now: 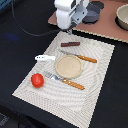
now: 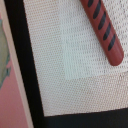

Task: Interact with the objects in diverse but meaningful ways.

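Gripper point(image 1: 71, 27) hangs above the sausage stick point(image 1: 70, 44); its fingers are blurred, opening cannot be judged. Wrist view crops the stick point(image 2: 104, 31) on the placemat point(image 2: 75, 85).

The placemat point(image 2: 85, 55) is woven cloth — a fine, matt, gridded weave. The brown sausage stick point(image 2: 104, 29) looks like smooth plastic with a soft sheen. The red tomato point(image 1: 37, 80) is glossy, probably plastic — the bench point(image 1: 20, 45) is dark and matt.
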